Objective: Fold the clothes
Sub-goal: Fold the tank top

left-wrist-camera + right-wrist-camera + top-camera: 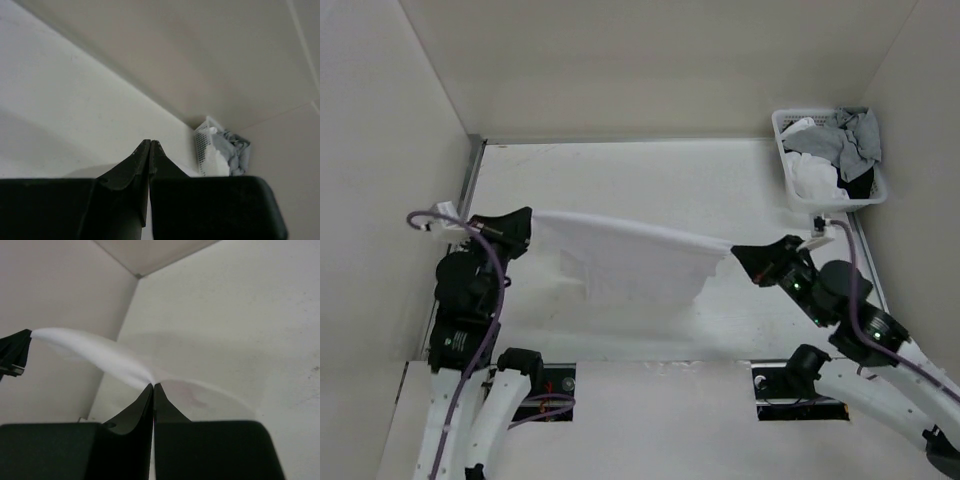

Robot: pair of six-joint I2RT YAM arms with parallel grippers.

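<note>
Top view: the white garment (630,262) is held stretched in the air over the table (650,180). One upper corner is pinched by the left gripper (527,232), the other by the right gripper (736,254), and the rest hangs between them. The spreading-out step is judged to be in hand.

Left wrist view: the jaws are seen pressed together, with the fabric hidden. A basket (205,145) is seen in the far corner.

Right wrist view: the jaws are clamped on the garment's edge. Next, an even lowering flat onto the table is probably called for.
</note>
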